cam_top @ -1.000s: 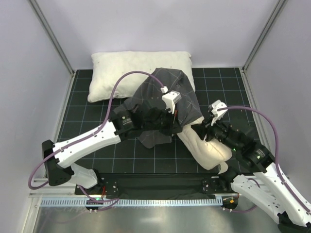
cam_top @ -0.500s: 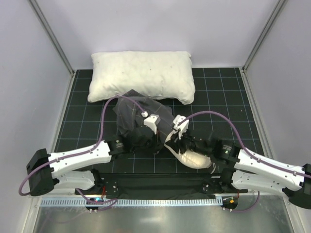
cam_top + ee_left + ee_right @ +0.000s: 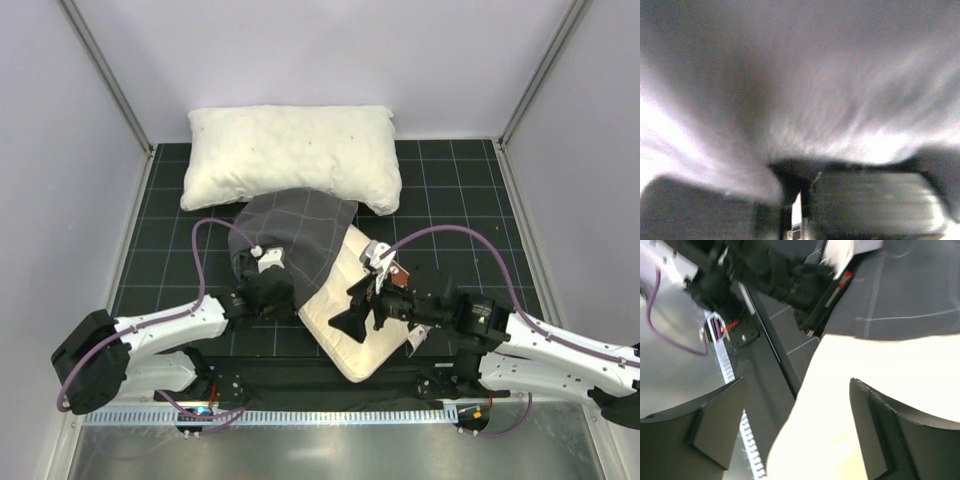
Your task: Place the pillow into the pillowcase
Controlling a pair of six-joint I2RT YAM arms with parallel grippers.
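Pillow (image 3: 352, 325): cream rectangular fabric slab

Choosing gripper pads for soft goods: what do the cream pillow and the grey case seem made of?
The pillow looks like matte cream cloth over soft filling: a plump slab with rounded edges. The pillowcase seems thin matte woven fabric, dark grey with a light grid; it drapes and creases over the pillow's far end. Fibres can't be told.

The pillowcase (image 3: 295, 225) is dark grey with a thin light grid. The cream pillow (image 3: 370, 350) is near; the white pillow (image 3: 290, 155) is far. The surface (image 3: 460, 200) is black with pale gridlines.
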